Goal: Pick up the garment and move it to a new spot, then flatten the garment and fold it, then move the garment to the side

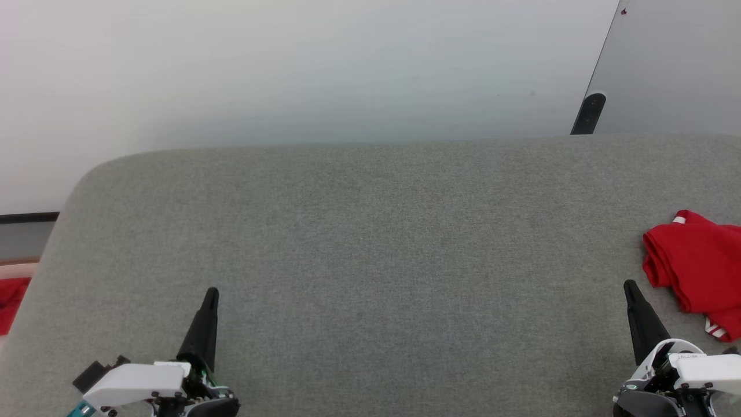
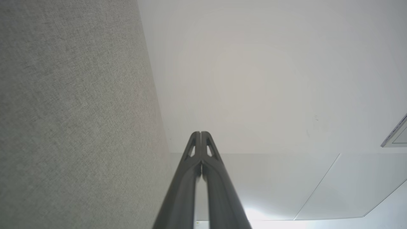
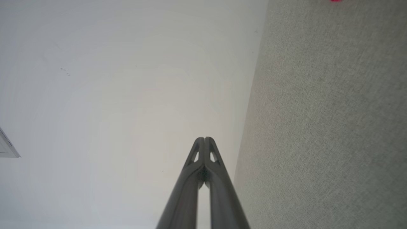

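The garment, a red shirt with striped red-and-white trim, lies folded at the right edge of the grey surface in the head view; a sliver of the garment shows at the top of the right wrist view. My right gripper rests shut at the lower right, just left of the garment and apart from it. At the lower left my left gripper is shut with nothing in it. Both wrist views show the fingertips pressed together: the left gripper, the right gripper.
The grey surface has a rounded far-left corner and ends at a pale wall. A plain red cloth lies beyond its left edge. A dark post and a grey panel stand at the far right.
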Motion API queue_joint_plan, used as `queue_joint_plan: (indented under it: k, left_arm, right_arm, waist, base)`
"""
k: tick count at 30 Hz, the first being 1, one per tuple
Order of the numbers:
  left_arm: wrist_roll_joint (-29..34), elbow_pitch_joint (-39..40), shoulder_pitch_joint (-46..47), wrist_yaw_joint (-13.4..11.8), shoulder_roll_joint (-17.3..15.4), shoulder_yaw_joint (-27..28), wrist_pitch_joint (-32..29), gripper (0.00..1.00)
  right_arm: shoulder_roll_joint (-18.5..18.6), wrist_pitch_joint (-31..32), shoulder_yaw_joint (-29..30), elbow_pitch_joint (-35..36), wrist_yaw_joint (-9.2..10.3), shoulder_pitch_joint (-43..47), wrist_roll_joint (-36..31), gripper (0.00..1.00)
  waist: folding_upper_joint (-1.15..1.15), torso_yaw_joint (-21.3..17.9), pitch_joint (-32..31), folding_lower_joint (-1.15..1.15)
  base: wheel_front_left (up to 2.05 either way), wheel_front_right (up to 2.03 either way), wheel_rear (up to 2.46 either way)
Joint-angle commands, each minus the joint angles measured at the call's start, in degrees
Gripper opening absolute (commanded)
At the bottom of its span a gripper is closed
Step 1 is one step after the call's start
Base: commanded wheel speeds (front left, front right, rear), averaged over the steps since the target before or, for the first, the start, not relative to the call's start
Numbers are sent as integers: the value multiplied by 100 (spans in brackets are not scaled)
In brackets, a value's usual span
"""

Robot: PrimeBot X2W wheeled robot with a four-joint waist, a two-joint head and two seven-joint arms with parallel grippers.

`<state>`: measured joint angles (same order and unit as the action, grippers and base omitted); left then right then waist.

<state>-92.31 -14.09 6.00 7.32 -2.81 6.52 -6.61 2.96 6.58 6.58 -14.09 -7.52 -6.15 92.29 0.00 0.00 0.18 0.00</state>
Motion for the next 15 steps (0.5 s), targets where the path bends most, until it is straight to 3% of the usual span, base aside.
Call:
queue_joint_plan:
  k: [1,15]
  left_arm:
    - [-19,-5,49,32,-3,10,-7,0]
    - [-19,-5,49,32,-3,9,-6,0]
  right_arm:
    - [-19,4,-6,-2,6,-17,22,0]
    - [-19,3,-7,-2,6,-17,23,0]
  waist:
    - [0,0,0,0]
    - [0,0,0,0]
  base:
    - [0,0,0]
    - [0,0,0]
